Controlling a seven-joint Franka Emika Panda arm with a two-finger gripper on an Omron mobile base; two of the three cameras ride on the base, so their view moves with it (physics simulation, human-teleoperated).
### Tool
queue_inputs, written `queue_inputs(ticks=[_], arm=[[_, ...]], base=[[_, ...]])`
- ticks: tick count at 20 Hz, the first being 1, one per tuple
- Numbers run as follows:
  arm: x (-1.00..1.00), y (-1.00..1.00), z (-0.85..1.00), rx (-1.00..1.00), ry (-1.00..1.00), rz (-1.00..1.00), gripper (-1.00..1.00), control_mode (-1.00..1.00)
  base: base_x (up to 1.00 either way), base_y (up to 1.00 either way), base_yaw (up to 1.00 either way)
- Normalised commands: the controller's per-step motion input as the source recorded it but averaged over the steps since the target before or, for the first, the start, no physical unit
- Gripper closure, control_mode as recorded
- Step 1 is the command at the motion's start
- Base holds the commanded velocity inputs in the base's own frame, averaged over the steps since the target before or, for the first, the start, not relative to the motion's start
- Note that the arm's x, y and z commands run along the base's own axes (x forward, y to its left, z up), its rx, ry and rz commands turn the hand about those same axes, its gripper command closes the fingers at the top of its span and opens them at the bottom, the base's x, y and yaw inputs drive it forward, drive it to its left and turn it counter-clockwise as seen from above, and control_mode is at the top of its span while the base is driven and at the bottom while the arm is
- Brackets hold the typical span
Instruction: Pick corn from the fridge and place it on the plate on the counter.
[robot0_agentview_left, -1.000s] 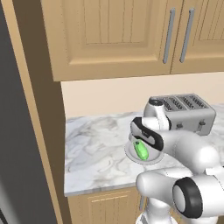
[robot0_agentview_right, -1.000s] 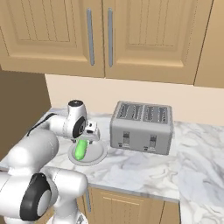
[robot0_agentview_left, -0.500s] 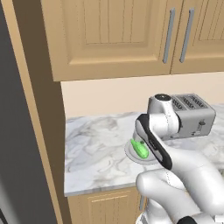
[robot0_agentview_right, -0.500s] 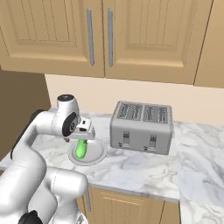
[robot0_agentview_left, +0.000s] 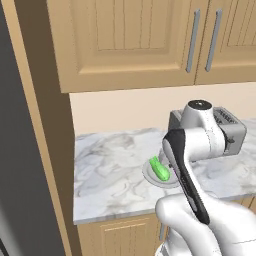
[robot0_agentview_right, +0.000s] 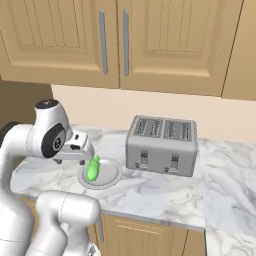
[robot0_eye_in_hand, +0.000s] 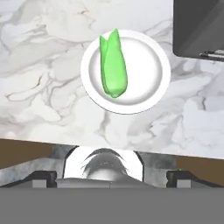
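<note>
The small bright green husk-like corn (robot0_eye_in_hand: 113, 67) lies flat inside the round shallow grey-white plate (robot0_eye_in_hand: 151, 89), toward one side of its well, with its split tapered end reaching the raised rim. From the right base view the corn (robot0_agentview_right: 93, 169) rests on the left half of the plate (robot0_agentview_right: 111, 176); from the left base view the corn (robot0_agentview_left: 160, 168) shows on the plate (robot0_agentview_left: 150, 174) just beyond the arm's dark-striped link. The plate sits on the white-grey marbled stone counter (robot0_agentview_right: 150, 192), near its front edge, above light wooden base cabinets (robot0_agentview_right: 145, 236). Just right of the plate stands a grey metal four-slot toaster (robot0_agentview_right: 162, 145), apart from it. Light wooden wall cabinets (robot0_agentview_right: 110, 40) with grey bar handles hang above. At the far left of the left base view runs the dark grey edge of the fridge (robot0_agentview_left: 22, 165).

The white two-finger gripper (robot0_agentview_right: 80, 150) hangs high, drawn back toward the robot's base from the plate and the corn and clear of it, holding nothing. How wide its jaws stand I cannot tell.
</note>
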Motion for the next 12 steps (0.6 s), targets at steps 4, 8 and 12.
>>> queue_inputs(ticks=[4,8,12], arm=[[-0.65,0.21,0.44,0.00,-0.09,0.00,-1.00,-1.00],[-0.17,0.51,0.14,0.00,-0.18,0.00,-1.00,-1.00],[0.19,0.75,-0.01,0.00,-0.02,0.00,-1.00,-1.00]], base=[[0.00,0.00,0.00],[0.00,0.00,0.00],[0.00,0.00,0.00]])
